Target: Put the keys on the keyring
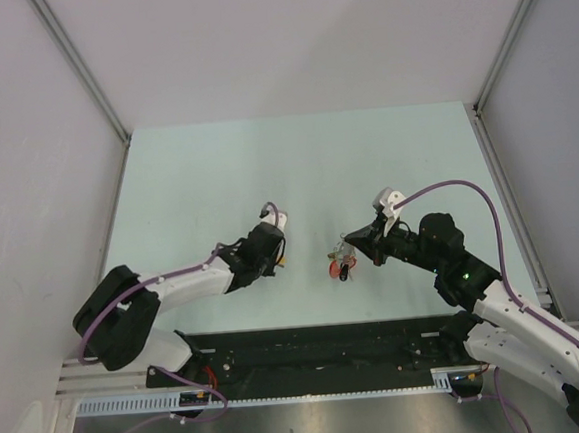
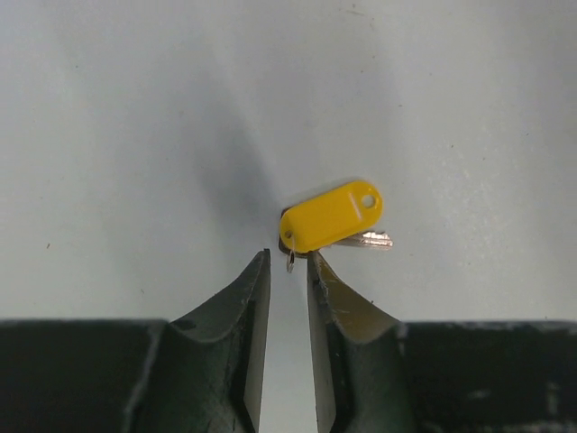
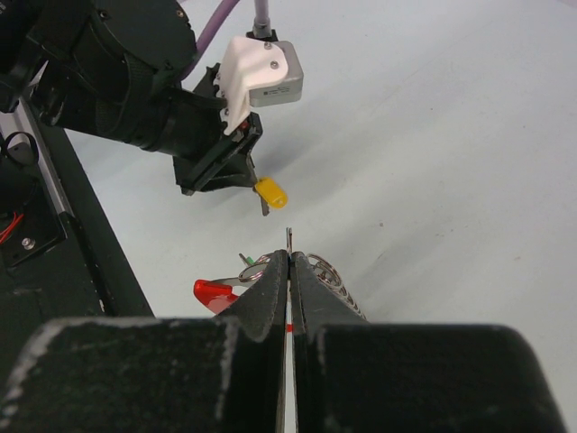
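Note:
A key with a yellow plastic head (image 2: pixel 334 216) lies on the table, its metal blade (image 2: pixel 371 239) pointing right. My left gripper (image 2: pixel 288 259) stands open by a narrow gap, its tips on either side of the small wire loop at the head's near end. From above, this key (image 1: pixel 285 261) sits at the left gripper (image 1: pixel 276 254). My right gripper (image 3: pixel 289 254) is shut on the thin metal keyring (image 3: pixel 288 238). A red piece (image 3: pixel 212 293), a green bit (image 3: pixel 245 262) and metal coils (image 3: pixel 329 275) hang beside the fingers. In the top view the right gripper (image 1: pixel 352 244) holds this cluster (image 1: pixel 339 268) to the right of the yellow key.
The pale green table (image 1: pixel 296 166) is walled on three sides. A black rail (image 1: pixel 320 344) runs along the near edge by the arm bases. The left arm's wrist and white camera block (image 3: pixel 261 72) fill the upper left of the right wrist view.

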You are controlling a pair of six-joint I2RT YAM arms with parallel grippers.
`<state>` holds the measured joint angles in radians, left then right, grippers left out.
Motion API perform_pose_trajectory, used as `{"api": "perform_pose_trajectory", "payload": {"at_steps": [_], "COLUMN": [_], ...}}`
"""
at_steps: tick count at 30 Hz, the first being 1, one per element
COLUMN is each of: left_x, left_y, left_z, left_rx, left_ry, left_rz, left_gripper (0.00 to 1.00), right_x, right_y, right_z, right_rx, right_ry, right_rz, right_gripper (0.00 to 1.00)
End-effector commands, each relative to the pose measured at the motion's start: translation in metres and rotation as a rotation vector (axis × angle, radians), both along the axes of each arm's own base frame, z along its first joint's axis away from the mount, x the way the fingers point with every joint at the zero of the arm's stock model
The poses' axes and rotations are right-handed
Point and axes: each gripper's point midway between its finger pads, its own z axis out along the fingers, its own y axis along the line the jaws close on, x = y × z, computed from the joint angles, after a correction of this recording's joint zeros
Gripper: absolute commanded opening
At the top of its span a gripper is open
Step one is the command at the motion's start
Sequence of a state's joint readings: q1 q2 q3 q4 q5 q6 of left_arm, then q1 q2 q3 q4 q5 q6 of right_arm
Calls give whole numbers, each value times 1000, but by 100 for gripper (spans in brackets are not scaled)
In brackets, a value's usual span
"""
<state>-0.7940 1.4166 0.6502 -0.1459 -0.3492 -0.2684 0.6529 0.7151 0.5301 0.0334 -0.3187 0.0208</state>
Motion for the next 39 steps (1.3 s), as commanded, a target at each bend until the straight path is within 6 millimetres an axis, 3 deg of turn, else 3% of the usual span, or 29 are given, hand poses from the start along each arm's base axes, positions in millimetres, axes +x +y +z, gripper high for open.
{"api": "perform_pose_trajectory", "payload": {"at_steps": [1, 16, 28, 35, 39], "left_x": [15, 7, 9, 7, 10], "left_y": [-13, -5, -10, -11, -16], "left_z": [13, 3, 0, 1, 25], "left_rx": [13, 73, 75, 69, 13], "left_ry": [-44, 4, 12, 18, -31], "left_rz": [-9, 15, 3, -1, -14], "left_gripper": [27, 26, 20, 7, 0], "right_x": [3, 3, 3, 3, 3], "right_y": [2, 3, 2, 2, 2], "right_z": [29, 28, 27, 27, 27], "right_rx": [44, 42, 40, 38, 40], "right_ry": [-87, -85, -82, -82, -82], "right_rz": [-2, 1, -2, -2, -3], "right_gripper": [0, 0, 0, 0, 0]}}
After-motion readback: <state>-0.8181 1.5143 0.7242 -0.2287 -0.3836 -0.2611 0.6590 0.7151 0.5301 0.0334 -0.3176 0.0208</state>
